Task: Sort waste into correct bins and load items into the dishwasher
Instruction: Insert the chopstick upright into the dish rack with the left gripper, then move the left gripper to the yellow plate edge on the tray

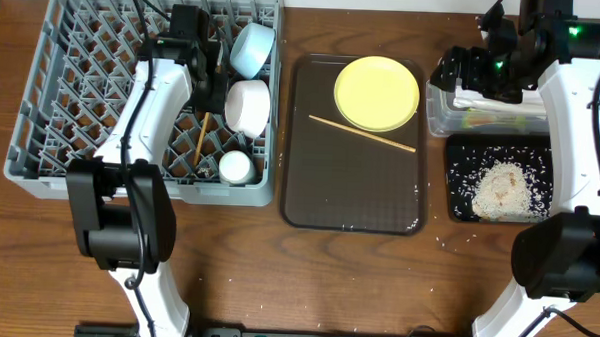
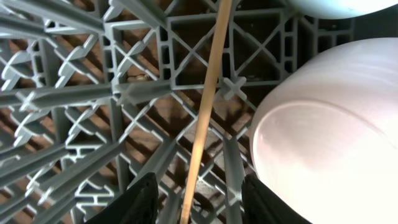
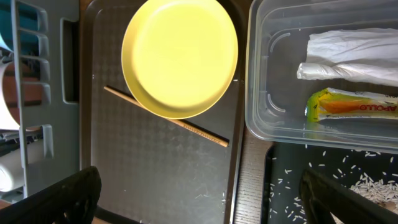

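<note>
Over the dish rack (image 1: 63, 80), left gripper (image 2: 199, 186) stands parted, chopstick (image 2: 208, 93) loose between its fingers. Stick could drop through the rack or snag when the arm lifts. Right gripper (image 3: 199, 199) wide open, empty.

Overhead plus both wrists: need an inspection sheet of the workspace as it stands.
Surface: wooden table; stray rice grains off the serving tray's corner.
Job's things: dish rack holds blue bowl, white bowl, cup and one chopstick. Yellow plate and second chopstick lie on brown serving tray. Napkin and wrapper in clear tub. Rice pile in black tray.
Clutter: nothing seen beyond the stray grains.
Grippers: left gripper open over the rack, chopstick between its fingers, ungripped. Right gripper open, empty, by the tub.
Cables: black cable along the left arm, over the rack.
Surroundings: nothing seen.
</note>
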Controlling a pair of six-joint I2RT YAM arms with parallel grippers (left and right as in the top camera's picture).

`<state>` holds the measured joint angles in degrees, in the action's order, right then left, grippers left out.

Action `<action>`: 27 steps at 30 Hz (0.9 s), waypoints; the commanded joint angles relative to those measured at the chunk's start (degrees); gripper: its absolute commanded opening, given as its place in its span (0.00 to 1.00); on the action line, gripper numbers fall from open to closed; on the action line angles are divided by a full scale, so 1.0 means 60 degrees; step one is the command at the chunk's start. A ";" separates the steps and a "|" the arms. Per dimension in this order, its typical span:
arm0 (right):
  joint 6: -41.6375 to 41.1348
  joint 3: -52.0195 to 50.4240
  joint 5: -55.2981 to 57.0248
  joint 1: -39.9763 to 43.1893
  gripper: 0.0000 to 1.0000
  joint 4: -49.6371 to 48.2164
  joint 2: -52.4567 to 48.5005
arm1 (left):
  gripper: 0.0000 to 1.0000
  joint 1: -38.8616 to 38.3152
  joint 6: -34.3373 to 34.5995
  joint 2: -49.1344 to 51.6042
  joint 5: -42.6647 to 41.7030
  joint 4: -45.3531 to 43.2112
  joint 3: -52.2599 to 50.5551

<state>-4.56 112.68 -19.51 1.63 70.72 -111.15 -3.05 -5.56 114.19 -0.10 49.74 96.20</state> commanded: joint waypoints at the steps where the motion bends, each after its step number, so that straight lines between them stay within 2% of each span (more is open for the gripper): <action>1: -0.0018 0.0007 -0.0033 -0.0142 0.99 0.0000 0.0040 | 0.46 -0.0022 0.0608 -0.1158 -0.0135 0.0160 0.0401; 14: -0.0018 0.0007 -0.0033 -0.0142 0.99 0.0000 0.0040 | 0.46 -0.1264 0.1151 -0.3745 -0.0131 0.1395 0.0401; 20: -0.0018 0.0007 -0.0033 -0.0142 0.99 0.0000 0.0040 | 0.45 -0.2244 0.1858 -0.3734 -0.0135 0.1752 0.0361; 27: -0.0018 0.0007 -0.0033 -0.0142 0.99 0.0000 0.0040 | 0.45 -0.3067 0.3384 -0.3158 -0.0131 0.1035 0.0361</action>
<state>-4.56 112.68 -19.51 1.63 70.72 -111.15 -19.59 8.27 92.62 -0.95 57.32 97.86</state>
